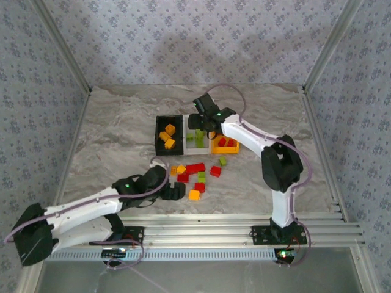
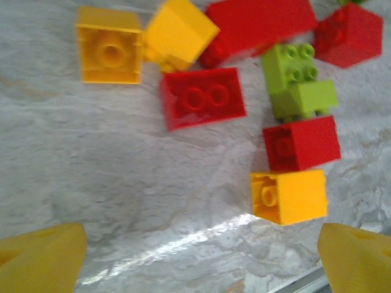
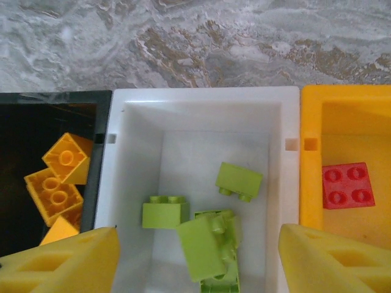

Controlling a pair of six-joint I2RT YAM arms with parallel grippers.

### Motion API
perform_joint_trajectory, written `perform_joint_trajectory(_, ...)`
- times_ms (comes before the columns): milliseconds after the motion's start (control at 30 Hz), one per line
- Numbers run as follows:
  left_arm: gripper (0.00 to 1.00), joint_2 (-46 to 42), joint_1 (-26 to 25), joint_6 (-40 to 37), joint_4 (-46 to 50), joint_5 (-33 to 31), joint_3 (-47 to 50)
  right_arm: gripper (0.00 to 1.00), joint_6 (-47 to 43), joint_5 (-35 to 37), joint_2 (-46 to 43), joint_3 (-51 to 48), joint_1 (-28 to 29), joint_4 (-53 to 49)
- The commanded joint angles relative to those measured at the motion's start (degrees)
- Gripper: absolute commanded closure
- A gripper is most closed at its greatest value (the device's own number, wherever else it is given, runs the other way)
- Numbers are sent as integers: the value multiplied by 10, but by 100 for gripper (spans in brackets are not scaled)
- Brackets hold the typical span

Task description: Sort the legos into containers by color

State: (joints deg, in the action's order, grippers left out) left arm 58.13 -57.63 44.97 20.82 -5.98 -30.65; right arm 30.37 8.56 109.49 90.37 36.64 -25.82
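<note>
While loose bricks lie before them, black bin (image 3: 55, 96) holds orange bricks (image 3: 58, 177), white bin (image 3: 201, 97) green bricks (image 3: 238, 181), yellow bin (image 3: 310, 183) red bricks (image 3: 348, 185); both jaws spread.

containers (image 1: 157, 135) side by side | legos (image 3: 238, 181) inside each | loose legos (image 1: 195, 168) on table (image 1: 122, 134) just before them

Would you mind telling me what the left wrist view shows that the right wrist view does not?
Left wrist view: lying loose on the table, a red two-stud brick, a green brick and an orange brick, among others. Right wrist view: the black bin holding orange bricks, the white bin holding green bricks, and the orange bin holding a red brick. Shared: the marbled table surface and an open gripper with yellow fingers at the bottom corners, the left gripper and the right gripper.
</note>
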Motion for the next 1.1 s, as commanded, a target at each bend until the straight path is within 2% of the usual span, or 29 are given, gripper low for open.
perform_joint_trajectory(0, 4, 52, -46, -27, 3, -44, -45, 28, 5, 6, -103, -63, 6, 8)
perform_joint_trajectory(167, 7, 165, -101, -44, -16, -67, -92, 27, 24, 16, -220, -195, 11, 35)
perform_joint_trajectory(300, 11, 255, -110, -55, -23, -78, -125, 26, 36, 22, -306, -294, 15, 49)
perform_joint_trajectory(433, 16, 302, -112, -59, -41, -78, -140, 26, 33, 26, -379, -349, 17, 46)
perform_joint_trajectory(700, 24, 341, -113, -60, -66, -76, -142, 24, 42, 31, -474, -418, 14, 43)
perform_joint_trajectory(933, 55, 328, -113, -56, -59, -88, -133, 24, 51, 31, -482, -440, 14, 48)
perform_joint_trajectory(1067, 61, 276, -114, -43, -36, -98, -119, 24, 53, 30, -483, -442, 15, 53)
